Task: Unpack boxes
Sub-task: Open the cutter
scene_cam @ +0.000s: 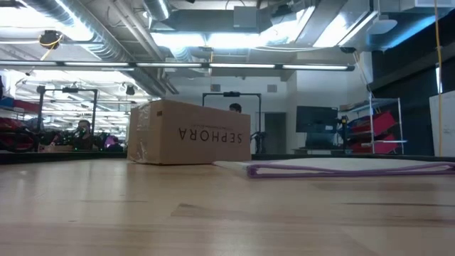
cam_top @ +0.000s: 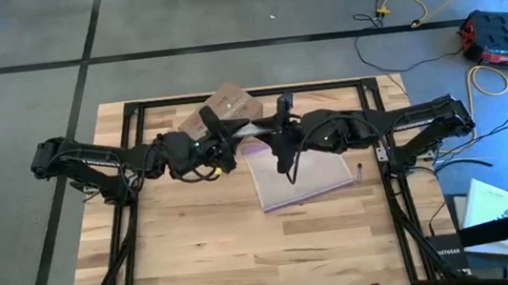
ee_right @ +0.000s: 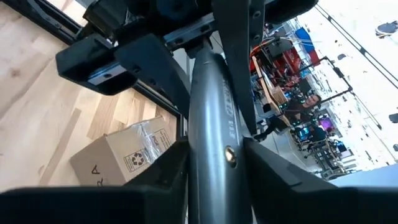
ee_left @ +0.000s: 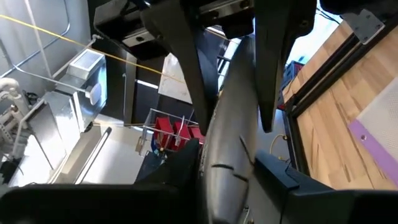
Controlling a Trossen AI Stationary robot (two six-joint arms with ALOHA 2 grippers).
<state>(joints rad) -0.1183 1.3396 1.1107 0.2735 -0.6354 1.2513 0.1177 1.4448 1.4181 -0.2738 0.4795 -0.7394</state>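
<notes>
A grey knife-like tool (ee_left: 231, 124) hangs in the air over the table's middle, between my two grippers. My left gripper (cam_top: 237, 135) comes from the table's left and my right gripper (cam_top: 269, 133) from its right; each is shut on the tool. The brown cardboard box (cam_top: 221, 108) stands behind them on the table, its "SEPHORA" lettering (scene_cam: 210, 135) upside down in the low view; the right wrist view also catches the box (ee_right: 121, 155). Neither gripper touches the box. My left gripper pinches the grey tool's one end (ee_left: 227, 177) between its two fingers, coming level from the table's left, fingers along the tool. The tool is clear of the table. My right gripper pinches the tool's other end, by its small screw (ee_right: 229, 155), between its two fingers, coming from the table's right and slanting slightly down.
A clear plastic bag with a purple zip edge (cam_top: 300, 171) lies flat on the table under and in front of the grippers. The black frame rails (cam_top: 388, 137) run along the table's sides. Bare wood lies toward the near edge (cam_top: 248, 258).
</notes>
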